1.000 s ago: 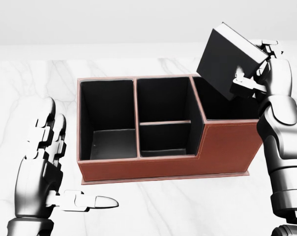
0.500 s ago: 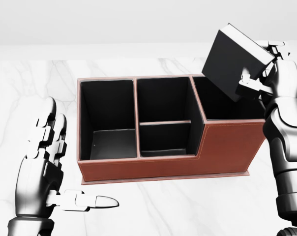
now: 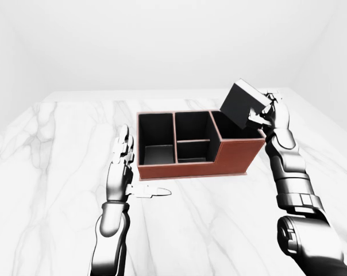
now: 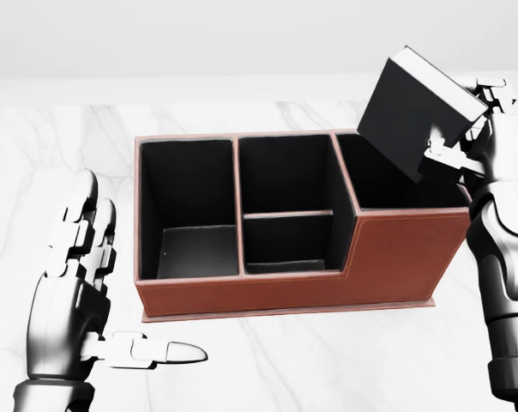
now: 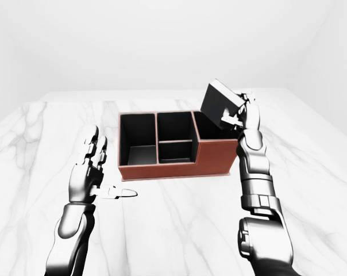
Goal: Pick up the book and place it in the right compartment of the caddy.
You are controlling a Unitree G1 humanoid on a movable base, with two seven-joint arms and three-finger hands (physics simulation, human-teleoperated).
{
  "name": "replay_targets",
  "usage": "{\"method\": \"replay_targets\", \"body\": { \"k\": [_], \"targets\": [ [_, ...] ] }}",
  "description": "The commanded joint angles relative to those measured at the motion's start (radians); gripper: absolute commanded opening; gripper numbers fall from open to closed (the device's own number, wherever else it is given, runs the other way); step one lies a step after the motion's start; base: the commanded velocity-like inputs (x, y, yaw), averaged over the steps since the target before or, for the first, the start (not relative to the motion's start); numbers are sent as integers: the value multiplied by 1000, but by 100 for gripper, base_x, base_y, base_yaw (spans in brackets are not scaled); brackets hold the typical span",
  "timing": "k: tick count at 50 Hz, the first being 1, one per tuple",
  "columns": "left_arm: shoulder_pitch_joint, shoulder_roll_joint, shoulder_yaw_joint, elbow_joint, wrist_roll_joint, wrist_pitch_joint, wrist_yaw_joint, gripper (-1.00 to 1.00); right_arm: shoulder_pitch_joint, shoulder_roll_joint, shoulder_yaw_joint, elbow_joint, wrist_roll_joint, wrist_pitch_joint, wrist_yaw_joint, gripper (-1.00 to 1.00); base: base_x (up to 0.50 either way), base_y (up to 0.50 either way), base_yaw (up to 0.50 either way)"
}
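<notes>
A dark book hangs tilted in the air above the right end of the caddy, at the head view's upper right. My right hand is shut on the book's right edge, fingers wrapped over its lower corner. The caddy is a brown leather box with black lining: a left compartment, two small middle ones and a taller right compartment, which the book partly hides. My left hand stays open to the left of the caddy, thumb pointing right, touching nothing.
The caddy stands on a white marble table whose top edge runs across the eye views below a plain pale wall. No other objects show around the caddy.
My right hand has carried the book a little to the right. The left hand and the caddy have not moved.
</notes>
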Motion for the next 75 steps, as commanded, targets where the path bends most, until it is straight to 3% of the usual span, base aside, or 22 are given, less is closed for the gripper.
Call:
{"method": "replay_targets", "body": {
  "k": [1,3,11,25,44,61,64,75],
  "targets": [
    [1,0,-1,-1,1,1,0,100,-5,-7,-21,3,54,0,-4,-100,0,0,0],
    [2,0,0,6,1,-7,0,100,-9,-9,-22,19,53,0,-2,-100,0,0,0],
    [0,0,-2,-4,2,5,0,100,-12,-12,-20,51,53,0,-1,-100,0,0,0],
    [0,0,-7,0,12,1,2,100,-39,-13,-13,122,48,0,1,-100,0,0,0],
    [0,-1,-10,7,16,-5,2,100,-114,-17,5,369,17,0,17,-100,0,0,0],
    [0,-1,-9,17,15,-14,1,100,-99,-14,8,350,14,0,19,-100,0,0,0],
    [0,-1,-10,6,15,-3,1,100,-95,-14,7,346,13,0,18,-100,0,0,0],
    [0,-1,-12,9,17,-5,1,100,-103,-15,7,343,15,0,16,-100,0,0,0]
  ]
}}
